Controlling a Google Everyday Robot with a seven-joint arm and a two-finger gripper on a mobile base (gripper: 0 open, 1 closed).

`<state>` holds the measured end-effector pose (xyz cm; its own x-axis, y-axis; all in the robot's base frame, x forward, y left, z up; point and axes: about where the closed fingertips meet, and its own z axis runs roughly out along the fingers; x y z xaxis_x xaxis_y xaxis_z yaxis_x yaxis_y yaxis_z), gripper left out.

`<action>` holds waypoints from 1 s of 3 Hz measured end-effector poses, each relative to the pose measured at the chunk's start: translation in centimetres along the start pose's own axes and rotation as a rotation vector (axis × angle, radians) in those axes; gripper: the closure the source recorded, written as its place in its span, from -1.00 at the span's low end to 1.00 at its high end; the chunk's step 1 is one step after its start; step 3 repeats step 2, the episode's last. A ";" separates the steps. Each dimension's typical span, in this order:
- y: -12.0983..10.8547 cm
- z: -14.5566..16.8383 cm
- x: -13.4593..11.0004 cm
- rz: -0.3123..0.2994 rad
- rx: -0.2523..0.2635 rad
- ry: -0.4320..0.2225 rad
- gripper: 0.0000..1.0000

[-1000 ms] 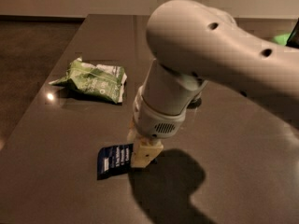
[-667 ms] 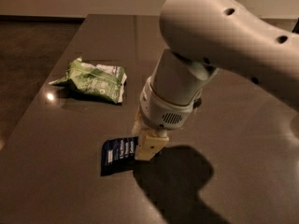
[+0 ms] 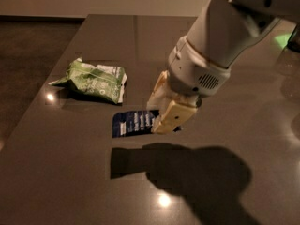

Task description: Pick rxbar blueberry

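The rxbar blueberry [image 3: 133, 123] is a flat navy-blue wrapper with rows of white text. It hangs level above the dark table [image 3: 65, 182], and its rectangular shadow lies on the table below and in front of it. My gripper [image 3: 162, 108] comes down from the upper right on a thick white arm. Its cream fingers [image 3: 171, 118] are shut on the bar's right end, which they hide.
A wrinkly green-and-white snack bag [image 3: 93, 80] lies on the table to the left of and behind the bar. The table's left edge runs diagonally at the far left, with dark floor beyond. A green glow [image 3: 282, 39] shows at the upper right.
The gripper has risen with the bar held in it. The bar has left the table surface, and its shadow now lies apart from it.
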<state>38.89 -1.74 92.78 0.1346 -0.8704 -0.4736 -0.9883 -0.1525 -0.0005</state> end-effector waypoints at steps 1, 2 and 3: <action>0.0 -5.9 -0.8 -0.049 0.033 -0.064 1.00; 0.0 -5.9 -0.8 -0.049 0.033 -0.064 1.00; 0.0 -5.9 -0.8 -0.049 0.033 -0.064 1.00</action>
